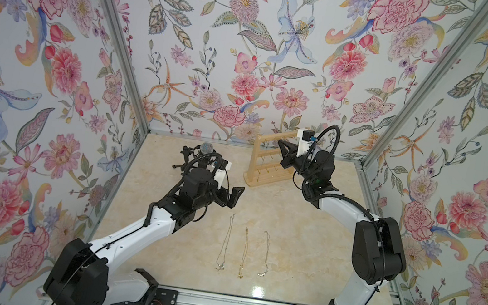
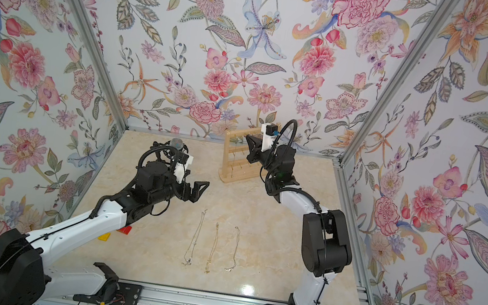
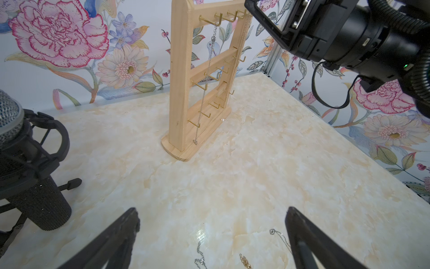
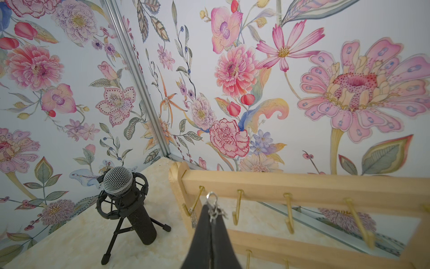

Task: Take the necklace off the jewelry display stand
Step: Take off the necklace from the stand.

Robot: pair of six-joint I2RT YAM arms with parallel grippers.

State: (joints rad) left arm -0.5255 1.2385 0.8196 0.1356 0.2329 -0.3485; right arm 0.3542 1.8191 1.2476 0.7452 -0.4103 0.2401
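Note:
The jewelry display stand point(image 1: 271, 160) point(image 2: 236, 158), pale wood with gold hooks, stands at the back of the table. My right gripper point(image 4: 211, 209) point(image 1: 281, 145) is at its top crossbar point(image 4: 302, 186), shut on the silver clasp of a necklace point(image 4: 211, 198) between the first two hooks. I cannot tell whether that clasp still touches a hook. A silver chain point(image 3: 207, 76) hangs down the front of the stand point(image 3: 179, 81) in the left wrist view. My left gripper point(image 3: 212, 212) point(image 1: 235, 196) hovers open and empty over the table's middle.
Three necklaces point(image 1: 226, 242) point(image 1: 244, 251) point(image 1: 266, 253) lie side by side on the marble tabletop point(image 1: 305, 234). A black microphone point(image 1: 205, 149) point(image 4: 118, 180) on a tripod stands at the back left. Small red point(image 2: 125, 230) and yellow point(image 2: 104, 236) blocks lie under the left arm.

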